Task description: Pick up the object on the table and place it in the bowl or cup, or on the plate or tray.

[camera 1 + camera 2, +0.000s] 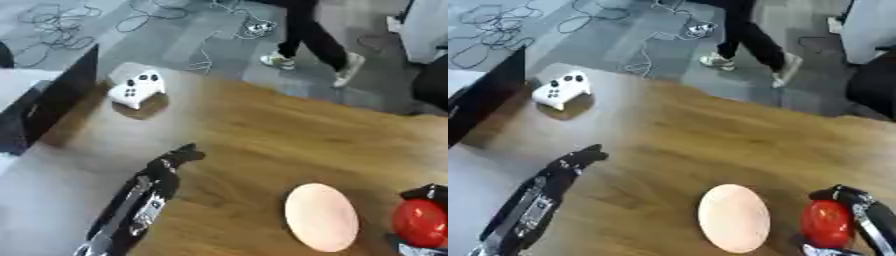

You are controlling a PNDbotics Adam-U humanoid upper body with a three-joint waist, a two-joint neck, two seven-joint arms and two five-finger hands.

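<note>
Red object (827, 223) roundish, long axis unclear, clasped in R hand (859, 200), just beside pink plate (732, 218), L hand (179, 156) fingers open, empty.

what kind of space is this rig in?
Probably a lab or office work area: loose cables on grey floor, a wooden table holding a white game controller, and a pink plate set out for trials.

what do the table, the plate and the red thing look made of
Table: wood or wood-look laminate, brown grain, slight sheen. Plate: pale pink, smooth and matte, maybe ceramic or plastic. Red object, held in the right robot hand: glossy; material unclear.
</note>
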